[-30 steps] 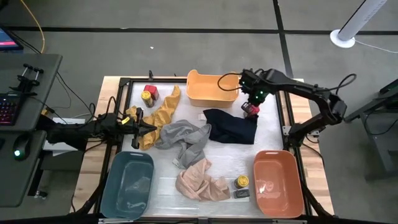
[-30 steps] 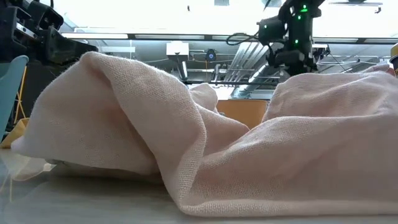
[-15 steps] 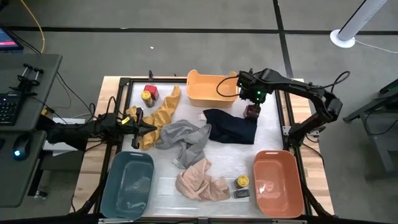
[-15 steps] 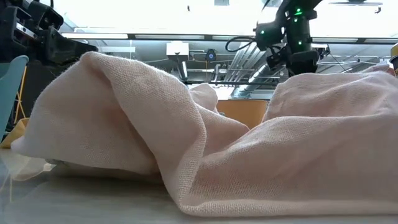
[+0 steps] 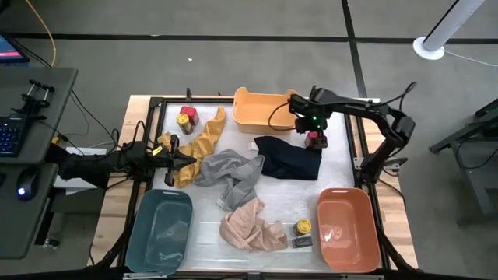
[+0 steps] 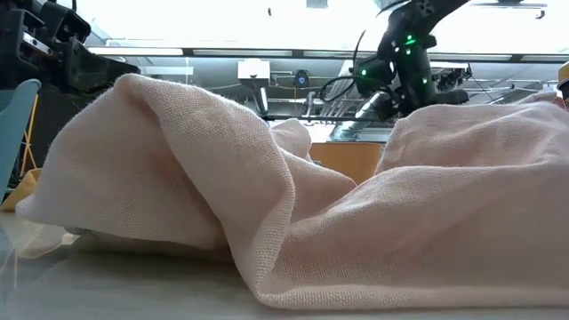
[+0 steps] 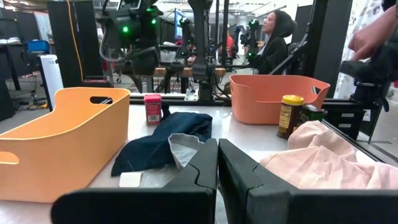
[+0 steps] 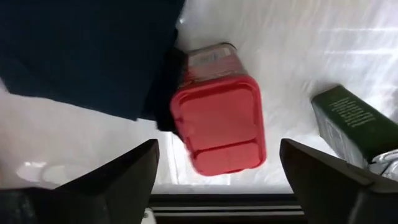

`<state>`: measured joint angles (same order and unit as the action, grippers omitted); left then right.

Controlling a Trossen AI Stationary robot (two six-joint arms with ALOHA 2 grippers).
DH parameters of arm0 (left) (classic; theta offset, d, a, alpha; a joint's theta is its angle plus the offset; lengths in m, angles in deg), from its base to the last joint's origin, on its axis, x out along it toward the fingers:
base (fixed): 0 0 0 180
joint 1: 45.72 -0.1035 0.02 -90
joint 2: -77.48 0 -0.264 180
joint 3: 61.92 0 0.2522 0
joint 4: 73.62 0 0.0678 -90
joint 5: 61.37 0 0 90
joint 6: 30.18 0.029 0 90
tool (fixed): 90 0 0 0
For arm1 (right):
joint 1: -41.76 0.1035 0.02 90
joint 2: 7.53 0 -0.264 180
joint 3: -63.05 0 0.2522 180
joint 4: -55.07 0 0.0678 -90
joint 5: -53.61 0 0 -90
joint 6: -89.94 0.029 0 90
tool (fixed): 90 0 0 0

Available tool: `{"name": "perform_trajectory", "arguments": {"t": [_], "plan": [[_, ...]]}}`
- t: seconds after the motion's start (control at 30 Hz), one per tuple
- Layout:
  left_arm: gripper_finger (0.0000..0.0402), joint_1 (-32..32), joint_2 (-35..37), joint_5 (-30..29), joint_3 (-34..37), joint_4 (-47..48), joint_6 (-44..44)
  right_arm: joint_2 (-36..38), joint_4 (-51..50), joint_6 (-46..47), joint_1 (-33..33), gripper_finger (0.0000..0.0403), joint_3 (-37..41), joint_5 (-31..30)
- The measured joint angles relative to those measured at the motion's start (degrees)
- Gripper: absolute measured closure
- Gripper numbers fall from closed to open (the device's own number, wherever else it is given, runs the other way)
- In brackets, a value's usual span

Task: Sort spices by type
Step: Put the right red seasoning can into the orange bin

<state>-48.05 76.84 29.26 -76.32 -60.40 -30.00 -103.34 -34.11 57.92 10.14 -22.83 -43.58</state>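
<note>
Near the table's far right edge, the navy cloth (image 5: pixel 289 156) lies with a red tin (image 8: pixel 218 124) upright against its edge. The right gripper (image 8: pixel 217 171) hangs straight above that tin, fingers spread wide on either side and gripping nothing. The left gripper (image 5: pixel 184 161) waits pressed closed at the left edge.

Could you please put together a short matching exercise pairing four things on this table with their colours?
Things:
1. bin nearest the left gripper
2. bin at the right front corner
3. cloth beside the right gripper
4. tin under the right gripper

Colours:
A. red
B. dark navy
C. grey-blue
D. salmon

Pairs: 1-C, 2-D, 3-B, 4-A
</note>
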Motion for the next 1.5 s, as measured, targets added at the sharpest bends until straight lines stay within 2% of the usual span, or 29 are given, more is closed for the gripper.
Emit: {"name": "perform_trajectory", "arguments": {"t": [0.27, 0.5, 0.63, 0.77, 1.0, 1.13, 1.27, 1.37, 1.5], "plan": [[0.0401, 0.0, 0.0, 0.0, 0.0, 0.0, 0.0, -4.7, 0.4, -0.6, 0.1, 0.0086, 0.0, -1.4], [0.0401, 0.0, 0.0, 0.0, 0.0, 0.0, 0.0, -6.0, 3.1, 0.1, 0.2, 0.0087, 5.0, -1.7], [0.0401, 0.0, 0.0, 0.0, 0.0, 0.0, 0.0, -5.9, 3.3, 2.8, 0.3, 0.0115, 5.4, -2.3], [0.0401, 0.0, 0.0, 0.0, 0.0, 0.0, 0.0, -3.5, 5.2, 4.3, 0.3, 0.0192, 5.0, -2.5], [0.0401, 0.0, 0.0, 0.0, 0.0, 0.0, 0.0, 6.1, 2.9, 9.1, 0.2, 0.0194, 5.0, -4.0], [0.0401, 0.0, 0.0, 0.0, 0.0, 0.0, 0.0, 15.4, -0.6, 19.4, 0.9, 0.0194, 5.0, -1.6], [0.0401, 0.0, 0.0, 0.0, 0.0, 0.0, 0.0, 25.8, -1.6, 34.2, 4.6, 0.0194, 5.0, 9.6], [0.0401, 0.0, 0.0, 0.0, 0.0, 0.0, 0.0, 33.2, 0.9, 45.8, 10.5, 0.0194, 5.0, 18.5], [0.0401, 0.0, 0.0, 0.0, 0.0, 0.0, 0.0, 39.7, 3.2, 61.1, 22.4, 0.0194, 4.9, 21.3]]}}
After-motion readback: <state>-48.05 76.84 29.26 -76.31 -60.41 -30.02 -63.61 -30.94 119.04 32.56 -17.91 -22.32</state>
